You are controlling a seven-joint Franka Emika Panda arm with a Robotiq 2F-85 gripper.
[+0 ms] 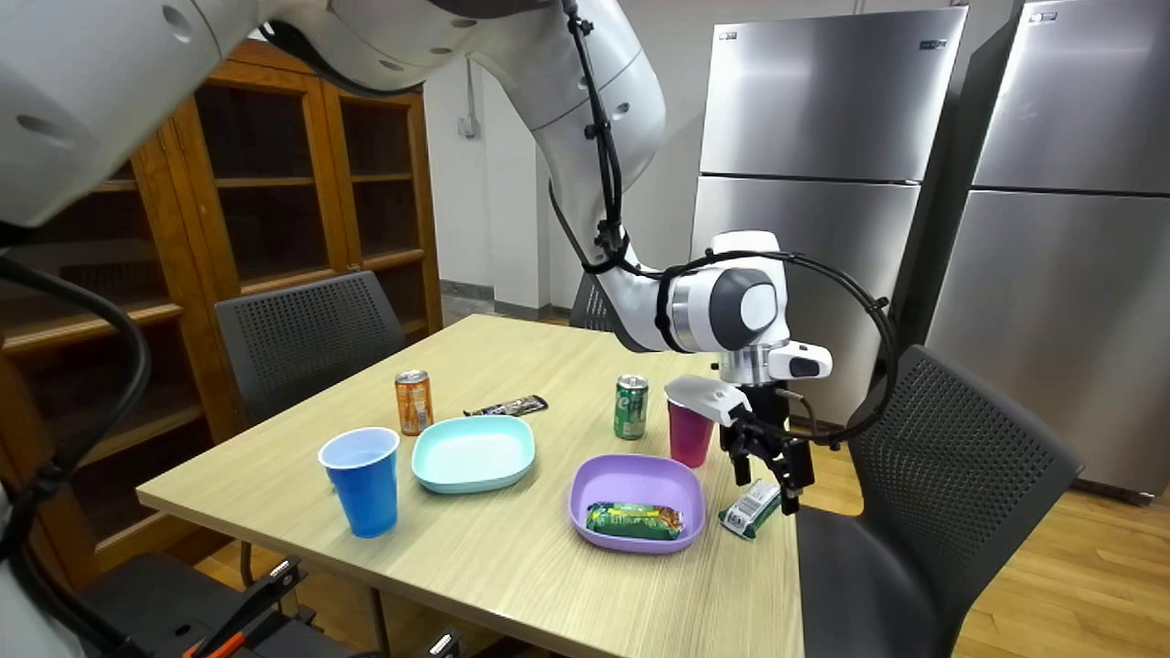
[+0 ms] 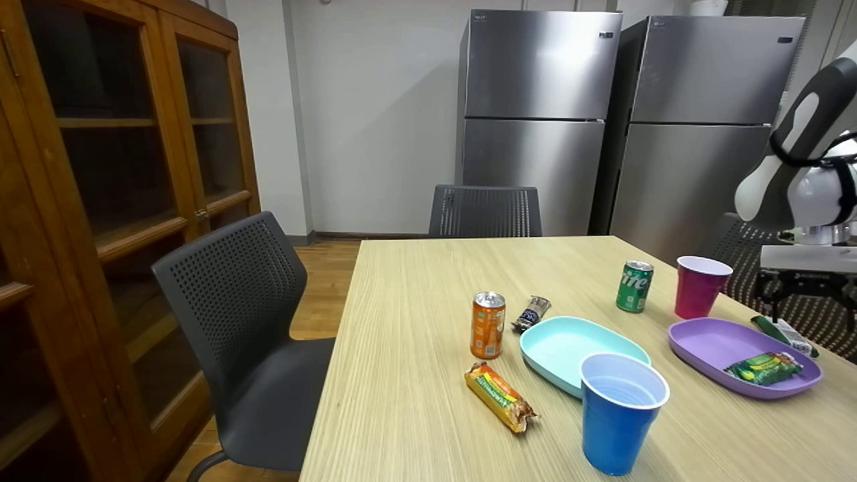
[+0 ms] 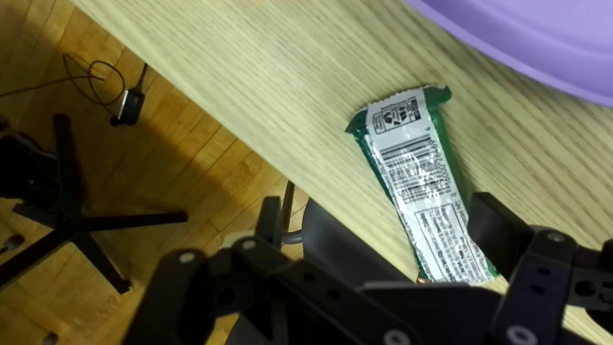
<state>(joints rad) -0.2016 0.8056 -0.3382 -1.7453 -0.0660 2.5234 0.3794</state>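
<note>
So in an exterior view the gripper [image 1: 766, 486] is pointing down near the edge of the table [image 1: 512, 562], right by a green-and-white wrapped bar [image 1: 751, 509] that's lying on the wood. Just beside that there's a purple dish [image 1: 631, 480] with a green wrapped bar [image 1: 633, 520] sitting in it, and behind the dish a magenta cup [image 1: 689, 434] plus a green can [image 1: 631, 407]. Further over you've got a turquoise dish [image 1: 473, 452], a blue cup [image 1: 363, 484], an orange can [image 1: 414, 402] and a dark wrapped bar [image 1: 507, 407]. In an exterior view where the gripper's way over at the border, a yellow wrapped bar [image 2: 499, 396] shows up too, lying near the orange can. Wrist view is the useful one: jaws spread wide, and the green-and-white wrapped bar lies barcode up between them as this camera sees it, much nearer one finger [image 3: 498, 230] than the other, which shows out past the table edge. That near finger overlaps the wrapper's edge from here, so I can't tell if they're touching. Purple dish pokes into the top corner.
</note>
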